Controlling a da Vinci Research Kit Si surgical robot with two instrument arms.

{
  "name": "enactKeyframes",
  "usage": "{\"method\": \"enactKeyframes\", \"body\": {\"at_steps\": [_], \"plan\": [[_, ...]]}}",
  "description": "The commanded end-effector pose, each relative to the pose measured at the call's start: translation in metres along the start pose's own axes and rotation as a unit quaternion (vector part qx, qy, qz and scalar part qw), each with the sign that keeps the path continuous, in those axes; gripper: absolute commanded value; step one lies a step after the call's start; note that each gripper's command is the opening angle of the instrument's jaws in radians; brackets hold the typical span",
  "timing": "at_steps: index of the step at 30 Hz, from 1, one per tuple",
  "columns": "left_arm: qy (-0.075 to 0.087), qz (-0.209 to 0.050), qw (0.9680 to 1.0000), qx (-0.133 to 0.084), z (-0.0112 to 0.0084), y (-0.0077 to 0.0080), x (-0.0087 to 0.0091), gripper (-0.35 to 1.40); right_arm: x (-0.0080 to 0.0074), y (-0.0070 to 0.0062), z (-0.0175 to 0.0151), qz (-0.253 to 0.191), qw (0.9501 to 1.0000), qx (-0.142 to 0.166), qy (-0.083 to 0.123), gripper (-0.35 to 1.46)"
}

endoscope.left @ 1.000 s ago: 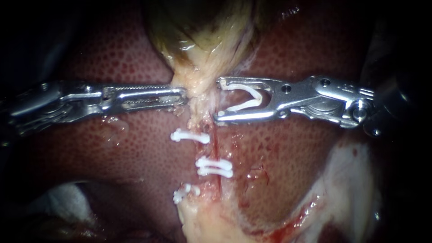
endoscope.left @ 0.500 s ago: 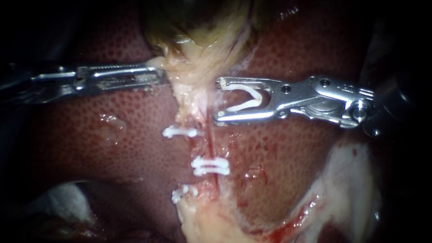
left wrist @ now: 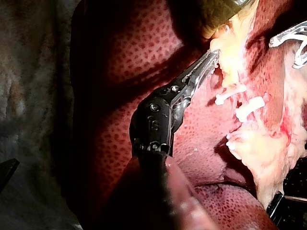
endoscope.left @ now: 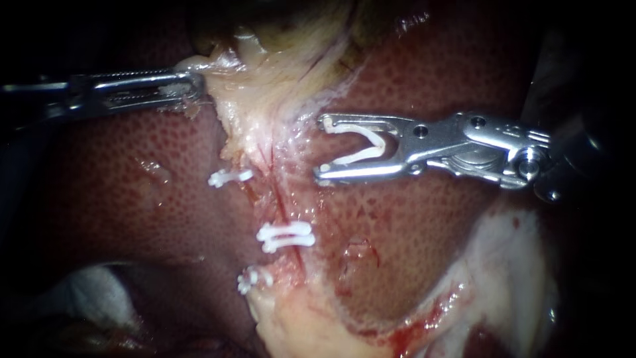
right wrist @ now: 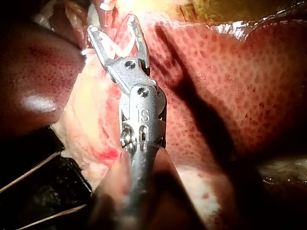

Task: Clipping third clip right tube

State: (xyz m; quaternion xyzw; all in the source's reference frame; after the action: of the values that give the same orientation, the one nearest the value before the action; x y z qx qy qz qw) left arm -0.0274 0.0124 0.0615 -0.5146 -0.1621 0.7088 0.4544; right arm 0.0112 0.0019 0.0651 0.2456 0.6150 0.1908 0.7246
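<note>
My left instrument comes in at the upper left with its jaws shut on pale tissue at the neck of the gallbladder, drawing it taut; the left wrist view shows the same grip. My right instrument hovers just right of the stretched strand. Its jaws stand wide apart, and an open white clip is seated against both. A thin red tube runs down the strand. White clips sit on the strand: one on its left side, a pair lower, and one lowest.
Mottled red liver lies under and around everything. Pale fatty tissue spreads at the strand's lower end. Pale, glistening tissue shows at the lower right and white gauze at the lower left. In the right wrist view my right instrument faces the strand.
My left instrument has moved up and to the left with the tissue in its jaws, stretching the strand and carrying the clips leftward. My right instrument has stayed still.
</note>
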Motion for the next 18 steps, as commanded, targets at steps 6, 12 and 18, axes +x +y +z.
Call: {"method": "enactKeyframes", "body": {"at_steps": [6, 12, 18], "plan": [[0.0, 0.0, 1.0, 0.0, 0.0, 0.0, 0.0, -0.35, -0.0017, -0.0003, 0.0012, -0.003, 1.0, 0.006, -0.005, 0.49], [0.0, 0.0, 1.0, 0.0, 0.0, 0.0002, 0.0, -0.35, -0.0058, -0.0002, 0.0033, 0.01, 0.999, 0.007, -0.043, 0.5], [0.001, 0.0, 1.0, 0.001, 0.0001, 0.0004, 0.0, -0.35, -0.0097, 0.0005, 0.0053, 0.025, 0.9978, 0.01, -0.061, 0.5]]}}
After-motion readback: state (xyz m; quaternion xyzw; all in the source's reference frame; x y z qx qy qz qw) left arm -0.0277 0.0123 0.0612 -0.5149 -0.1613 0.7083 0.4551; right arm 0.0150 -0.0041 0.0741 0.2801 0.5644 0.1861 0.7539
